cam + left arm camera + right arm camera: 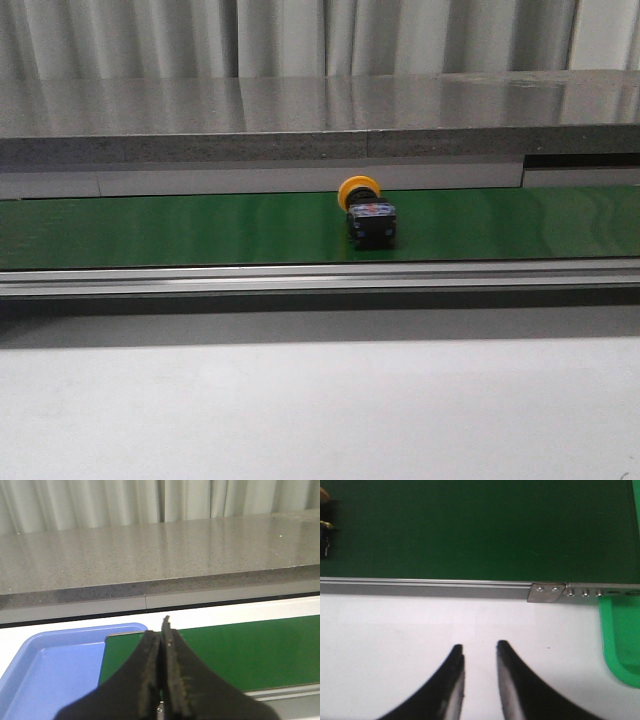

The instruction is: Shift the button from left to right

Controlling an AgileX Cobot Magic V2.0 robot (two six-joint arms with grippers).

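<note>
A long grey stone-like counter (300, 120) is running across the far side in front of pale curtains (300, 35); below it the green belt (180, 230) is stretching from side to side, edged nearest me by a metal rail (300, 278), and the white table (300, 410) is filling the near ground. In my left wrist view a blue tray (45, 670) is sitting just beside the end of the belt; in my right wrist view a green tray (620, 640) is lying beside the rail's bracketed end. The button (366, 212) is lying on its side on the belt, a little right of the middle of the front view, its yellow-orange cap pointing towards the counter and its black body towards me; only its edge is showing in the right wrist view. My left pincer (163, 645) is pressing its 2 fingers together, pinching nothing; my right pincer (479, 652) is hovering over the white table with its fingers slightly spread, gripping nothing.
</note>
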